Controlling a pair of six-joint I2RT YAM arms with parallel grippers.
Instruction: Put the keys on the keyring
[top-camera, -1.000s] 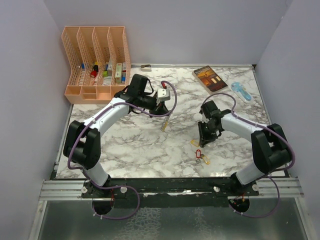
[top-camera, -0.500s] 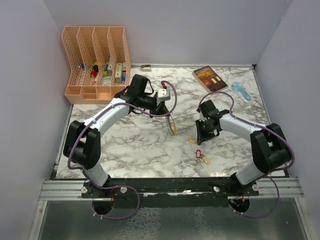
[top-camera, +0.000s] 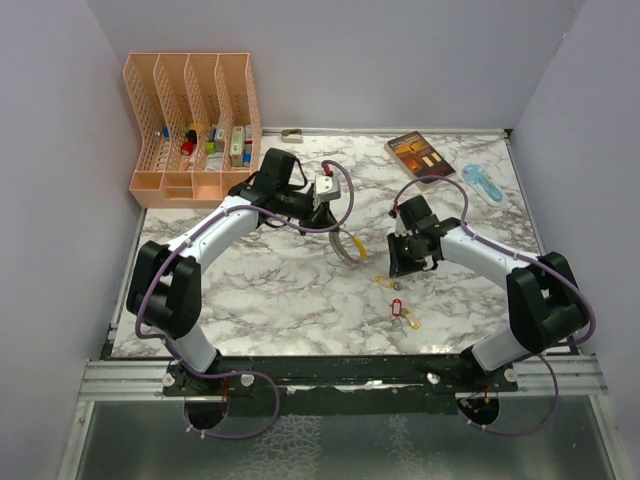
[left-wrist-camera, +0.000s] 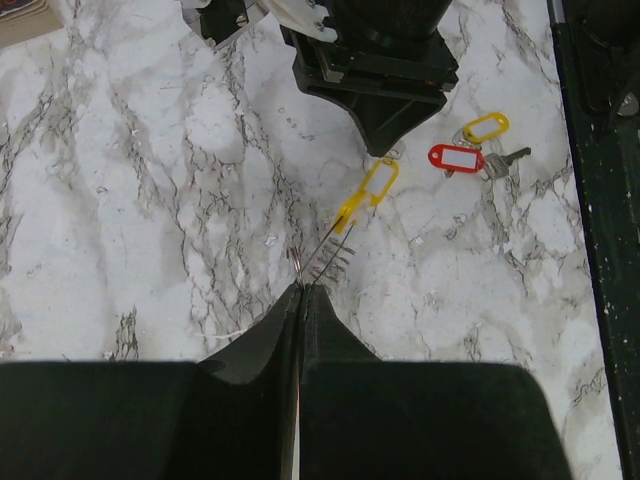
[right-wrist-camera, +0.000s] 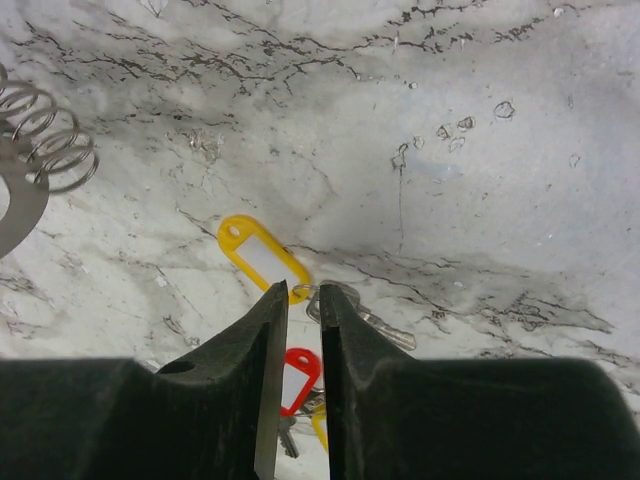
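Note:
My left gripper (left-wrist-camera: 302, 287) is shut on the keyring (left-wrist-camera: 335, 265), a thin wire loop with a coil spring, held out over the marble at mid table (top-camera: 350, 250). The keyring's coil (right-wrist-camera: 45, 135) shows at the left of the right wrist view. My right gripper (right-wrist-camera: 300, 287) points down at the yellow-tagged key (right-wrist-camera: 262, 255), jaws a narrow gap apart, the key's small split ring between the tips. In the top view this gripper (top-camera: 403, 268) stands just right of the keyring. Two more keys, red-tagged (left-wrist-camera: 455, 157) and yellow-tagged (left-wrist-camera: 487, 127), lie together nearer the front edge.
A peach file organiser (top-camera: 190, 110) holding small items stands at the back left. A brown book (top-camera: 420, 157) and a blue plastic object (top-camera: 483, 183) lie at the back right. Grey walls close in three sides of the marble table (top-camera: 250, 290).
The keyring in the left gripper swung rightward, toward the right gripper. The right gripper moved up and left, its jaws narrowed, and the yellow-tagged key slid slightly left with it.

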